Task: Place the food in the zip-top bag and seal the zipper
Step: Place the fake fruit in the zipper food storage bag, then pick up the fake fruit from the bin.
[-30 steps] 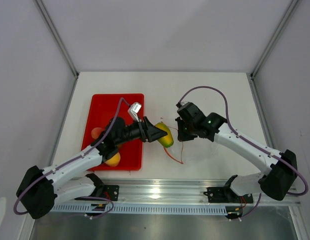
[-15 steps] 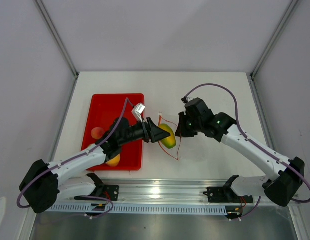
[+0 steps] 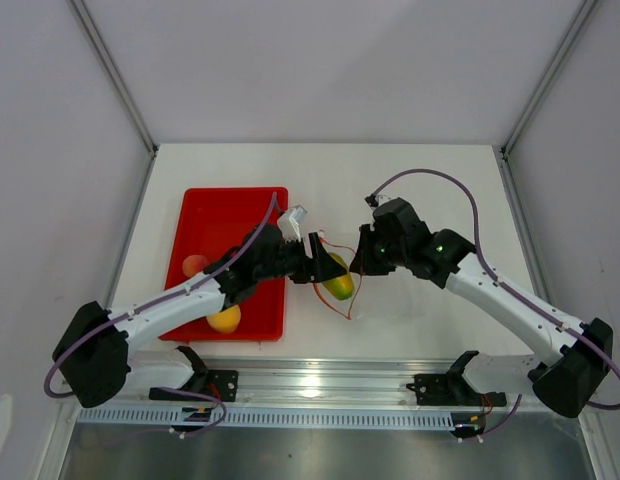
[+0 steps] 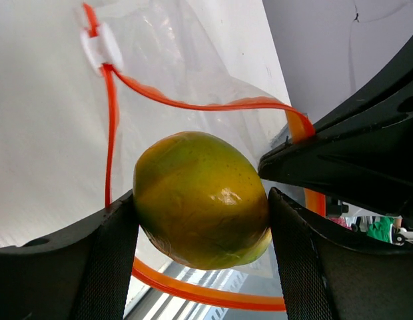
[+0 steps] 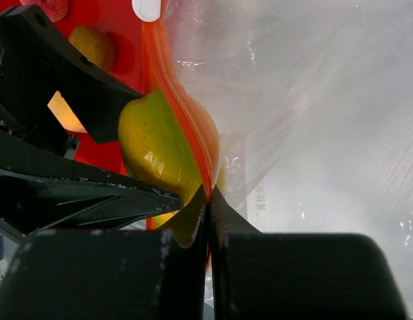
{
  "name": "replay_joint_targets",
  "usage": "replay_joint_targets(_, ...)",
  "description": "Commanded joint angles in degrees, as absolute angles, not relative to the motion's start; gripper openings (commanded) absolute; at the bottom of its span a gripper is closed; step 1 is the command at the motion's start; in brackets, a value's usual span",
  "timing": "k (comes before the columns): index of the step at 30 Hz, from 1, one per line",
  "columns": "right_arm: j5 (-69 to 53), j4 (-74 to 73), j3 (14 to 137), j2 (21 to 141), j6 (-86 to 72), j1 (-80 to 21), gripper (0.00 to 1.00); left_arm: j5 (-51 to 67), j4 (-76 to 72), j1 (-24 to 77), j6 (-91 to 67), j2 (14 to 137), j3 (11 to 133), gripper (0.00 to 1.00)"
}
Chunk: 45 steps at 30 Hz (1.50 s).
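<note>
My left gripper (image 3: 334, 274) is shut on a yellow-green toy fruit (image 3: 340, 284), one piece of the food. In the left wrist view the fruit (image 4: 201, 200) sits squeezed between both black fingers (image 4: 106, 260). The clear zip-top bag (image 4: 193, 53) hangs behind it, and its orange-red zipper (image 4: 193, 105) loops around the fruit. My right gripper (image 5: 209, 193) is shut on the zipper (image 5: 186, 113) and holds the bag's mouth up beside the fruit (image 5: 156, 147). From above, the right gripper (image 3: 358, 262) is just right of the fruit.
A red tray (image 3: 205, 215) lies left of the bag with an orange ball (image 3: 224, 319) and a peach-pink fruit (image 3: 194, 266) in it. The left arm reaches across the tray's right side. The zipper's white slider (image 4: 101, 47) sits at the bag's far corner.
My left arm has stretched further right and its wrist has turned, bringing the fruit up against the bag's mouth. The right gripper has risen slightly, and the zipper loop has changed shape.
</note>
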State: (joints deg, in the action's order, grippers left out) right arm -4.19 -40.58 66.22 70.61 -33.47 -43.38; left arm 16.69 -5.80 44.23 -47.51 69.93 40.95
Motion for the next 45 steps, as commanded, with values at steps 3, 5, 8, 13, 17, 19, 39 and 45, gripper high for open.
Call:
replay_joint_targets(3,-4.75,-38.23,65.83,69.43,-33.66,-43.16,0.0,15.29,-1.58,45.26,-45.62,71.1,45.79,0.72)
replay_joint_targets(5,-4.75,-38.23,65.92,69.35,-33.66,-43.15,0.0,14.68,-1.06,45.35,-45.44,71.02,45.97,0.94)
replay_joint_targets(8,-4.66,-38.41,65.92,69.26,-33.58,-43.15,0.0,13.71,-0.44,45.44,-44.65,70.05,45.88,1.0)
replay_joint_targets(13,-4.39,-38.67,65.48,69.08,-33.4,-43.07,0.0,12.04,1.67,45.53,-42.11,67.94,45.88,0.99)
replay_joint_targets(17,-4.39,-38.58,65.04,68.82,-33.4,-42.8,0.0,10.29,2.55,45.44,-40.87,65.22,45.62,0.99)
replay_joint_targets(19,-4.31,-38.76,65.04,68.64,-33.31,-42.63,0.0,9.5,2.64,45.44,-39.82,63.11,45.53,0.99)
replay_joint_targets(39,2.28,-42.71,62.84,65.74,-27.95,-42.36,0.0,-25.84,47.62,35.79,-56.42,53.17,54.23,0.99)
replay_joint_targets(45,1.85,-42.63,62.31,65.83,-27.95,-42.28,0.0,-22.68,49.57,28.23,-57.66,55.01,54.14,0.99)
